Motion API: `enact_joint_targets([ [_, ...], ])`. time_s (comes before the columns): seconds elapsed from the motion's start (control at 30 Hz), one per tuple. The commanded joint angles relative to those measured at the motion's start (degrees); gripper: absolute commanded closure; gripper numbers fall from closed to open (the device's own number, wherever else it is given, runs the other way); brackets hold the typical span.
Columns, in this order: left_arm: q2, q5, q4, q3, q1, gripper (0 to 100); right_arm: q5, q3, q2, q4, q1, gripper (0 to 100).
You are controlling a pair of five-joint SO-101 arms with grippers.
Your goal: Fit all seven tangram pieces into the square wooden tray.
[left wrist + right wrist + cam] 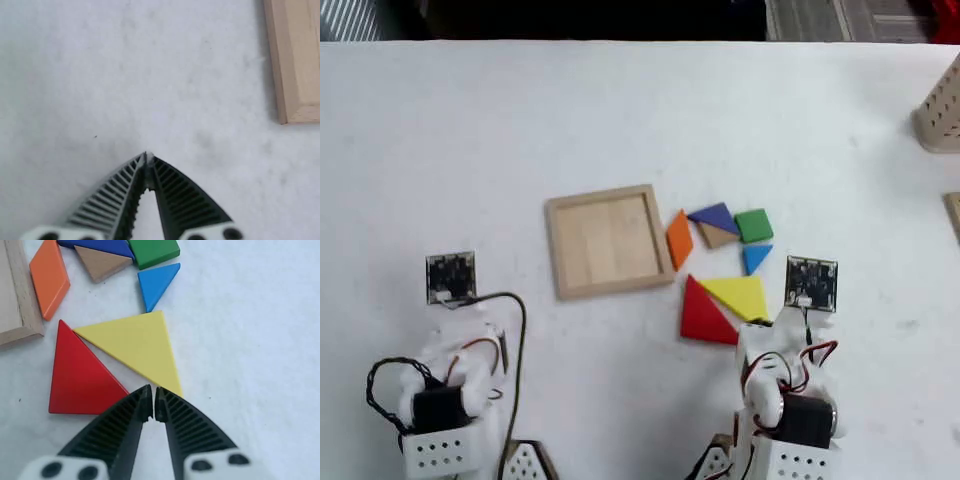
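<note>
The square wooden tray (558,250) lies mid-table with nothing in it; its edge (280,75) and a corner (15,330) show in the wrist views. To its right lie the orange parallelogram (679,239) (49,283), dark blue triangle (714,216) (100,246), tan triangle (717,237) (102,263), green square (754,225) (154,251), small blue triangle (755,258) (156,282), yellow triangle (739,295) (137,345) and red triangle (703,314) (80,375). My right gripper (153,405) is shut just short of the yellow and red triangles. My left gripper (146,159) is shut over bare table, left of the tray.
Both arm bases (440,420) (790,420) sit at the near edge. Two square camera boards (451,275) (811,283) are mounted on the arms. A perforated wooden block (942,115) stands at the far right edge, with another wooden object (954,215) below it.
</note>
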Motion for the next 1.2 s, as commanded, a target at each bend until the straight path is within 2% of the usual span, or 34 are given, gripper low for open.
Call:
enact_joint_targets([
  [0.0, -0.92, -0.35, 0.35, -0.35, -0.31, 98, -0.09, -0.26, -0.13, 0.22, 0.22, 98.1],
  [0.7, -0.92, -0.35, 0.00, -0.88, 2.07, 98, -0.09, 0.88, -0.13, -2.33, -0.04, 97.8],
  [0.97, -0.92, -0.18, -5.89, -6.33, 2.07, 98, -0.09, -3.25, -0.13, -3.30, 0.40, 97.8],
  [1.17, -0.92, -0.35, -9.41, -7.47, 2.15, 98, -0.09, -0.44, -0.13, -2.95, -0.04, 97.8],
])
